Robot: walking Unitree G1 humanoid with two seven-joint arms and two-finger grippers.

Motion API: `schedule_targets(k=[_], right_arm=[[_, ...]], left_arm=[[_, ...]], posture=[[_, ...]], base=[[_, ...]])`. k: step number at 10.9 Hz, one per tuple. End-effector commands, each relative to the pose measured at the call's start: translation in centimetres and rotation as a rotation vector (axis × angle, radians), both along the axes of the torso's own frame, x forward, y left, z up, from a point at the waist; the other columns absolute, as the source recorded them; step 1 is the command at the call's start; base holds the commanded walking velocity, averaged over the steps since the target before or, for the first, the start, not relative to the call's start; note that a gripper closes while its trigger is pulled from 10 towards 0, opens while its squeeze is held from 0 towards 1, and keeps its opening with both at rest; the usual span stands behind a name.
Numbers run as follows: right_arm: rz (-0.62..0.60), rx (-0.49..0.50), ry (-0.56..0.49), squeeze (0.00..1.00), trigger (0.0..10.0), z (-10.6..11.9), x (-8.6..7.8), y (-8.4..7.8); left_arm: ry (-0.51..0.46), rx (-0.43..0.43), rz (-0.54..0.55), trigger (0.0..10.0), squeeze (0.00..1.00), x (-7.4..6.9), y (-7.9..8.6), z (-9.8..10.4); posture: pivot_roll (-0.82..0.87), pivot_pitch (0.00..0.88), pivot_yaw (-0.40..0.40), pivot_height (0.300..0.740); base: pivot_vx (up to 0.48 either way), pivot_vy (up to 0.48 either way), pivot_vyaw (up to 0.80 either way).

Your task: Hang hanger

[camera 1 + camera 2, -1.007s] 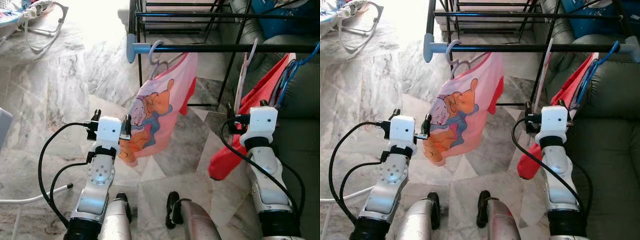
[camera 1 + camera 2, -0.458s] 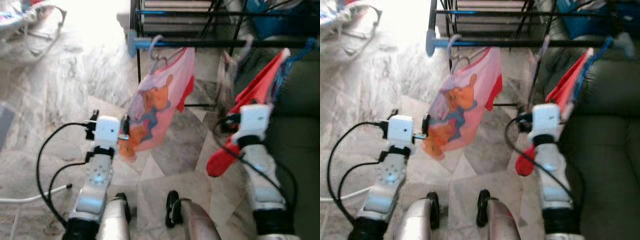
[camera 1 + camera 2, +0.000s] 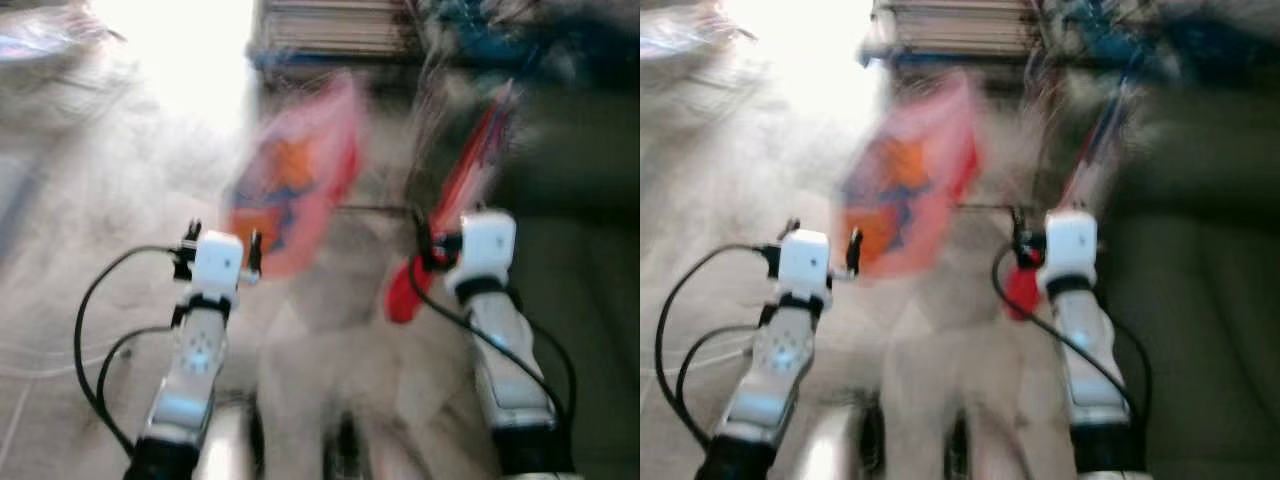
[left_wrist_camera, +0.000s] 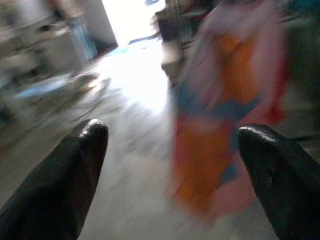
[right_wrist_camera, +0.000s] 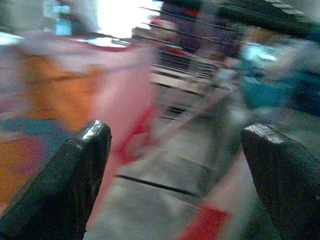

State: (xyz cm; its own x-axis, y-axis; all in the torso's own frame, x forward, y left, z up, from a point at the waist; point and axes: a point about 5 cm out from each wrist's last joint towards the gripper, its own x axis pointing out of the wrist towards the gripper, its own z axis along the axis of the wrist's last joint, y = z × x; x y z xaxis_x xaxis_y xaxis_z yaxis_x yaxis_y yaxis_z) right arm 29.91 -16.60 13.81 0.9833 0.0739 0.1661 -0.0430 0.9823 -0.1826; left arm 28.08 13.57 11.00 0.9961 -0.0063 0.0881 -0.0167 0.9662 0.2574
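Though eye views blur, wrist views show left gripper (image 4: 170, 150) and right gripper (image 5: 175, 150) spread, empty, pink shirt (image 4: 225, 110) ahead.

A home, in a living area where I stand.
Pale marble floor (image 3: 120, 180), a pink printed shirt (image 3: 295, 185) and a red garment (image 3: 465, 190) hanging, dark sofa (image 3: 590, 300) beside me.
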Motion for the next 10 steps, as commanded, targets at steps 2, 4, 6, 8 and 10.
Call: schedule_targets(k=[2, 4, 6, 8, 10], right_arm=[[0.011, 0.011, 0.000, 0.00, 10.0, -0.10, -0.31, -0.04], [0.014, 0.005, -0.001, 0.00, 10.0, -0.07, -0.34, -0.08], [0.044, 0.008, 0.009, 0.00, 10.0, -0.25, -0.48, 0.34], [0.066, 0.039, -0.007, 0.00, 10.0, 0.09, -0.37, 0.67], [0.067, 0.040, -0.005, 0.00, 10.0, 0.06, -0.29, 0.72]], left_arm=[[0.038, 0.010, 0.010, 10.0, 0.00, -0.45, -0.04, -0.92], [0.040, 0.011, 0.004, 10.0, 0.00, -0.45, -0.22, -0.98], [0.041, 0.013, 0.010, 10.0, 0.00, -0.48, -0.15, -1.05], [0.036, 0.014, 0.014, 10.0, 0.00, -0.43, -0.14, -1.01], [0.033, 0.011, 0.022, 10.0, 0.00, -0.28, -0.03, -0.90]], posture=[[0.00, 0.220, -0.029, 0.740], [0.00, 0.224, -0.033, 0.740], [0.00, 0.225, -0.035, 0.740], [0.00, 0.220, -0.034, 0.740], [0.00, 0.219, -0.030, 0.740]], base=[[-0.302, 0.000, 0.00], [-0.285, 0.000, 0.20], [-0.129, 0.000, -0.30], [0.000, 0.000, 0.40], [0.000, 0.000, 0.80]])
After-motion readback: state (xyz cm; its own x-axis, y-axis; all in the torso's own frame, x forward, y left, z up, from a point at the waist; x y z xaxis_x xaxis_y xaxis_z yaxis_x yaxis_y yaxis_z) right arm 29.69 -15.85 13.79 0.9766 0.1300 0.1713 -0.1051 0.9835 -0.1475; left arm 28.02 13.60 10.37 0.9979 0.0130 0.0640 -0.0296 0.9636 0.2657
